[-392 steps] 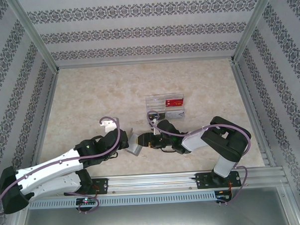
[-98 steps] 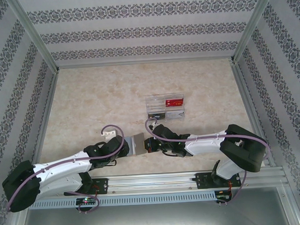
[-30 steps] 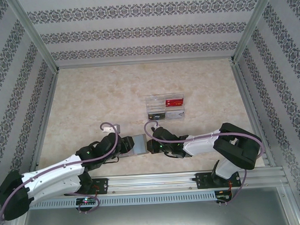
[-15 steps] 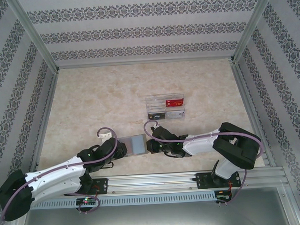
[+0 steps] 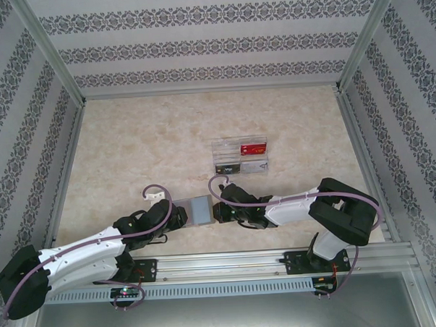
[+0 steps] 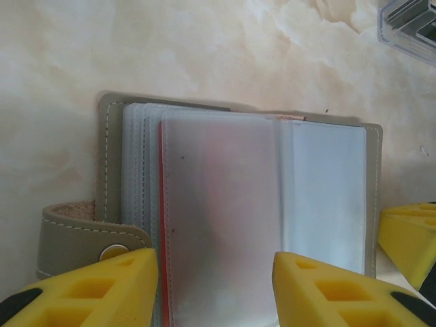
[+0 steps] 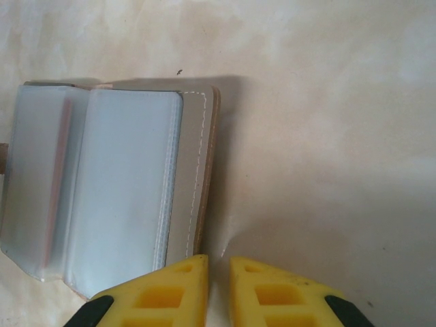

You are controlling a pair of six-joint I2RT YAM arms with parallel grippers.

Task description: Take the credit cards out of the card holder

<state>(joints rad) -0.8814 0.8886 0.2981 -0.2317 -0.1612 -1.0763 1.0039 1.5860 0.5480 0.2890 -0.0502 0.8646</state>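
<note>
Left gripper [image 6: 214,262] fingers spread over the open card holder [image 6: 102,157], lying flat near the table [image 5: 130,138] front edge, red card [image 6: 161,204] inside its clear sleeves [image 6: 320,191], right gripper [image 7: 218,262] nearly closed at its right cover, overhead view adds acrylic tray [image 5: 239,157] beyond.

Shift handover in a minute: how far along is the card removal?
Done: a red card, a dark card and a white card sit in the clear tray. In hand: card holder lies open, left gripper open over its sleeves. Left: a red edge inside suggests another card.
</note>
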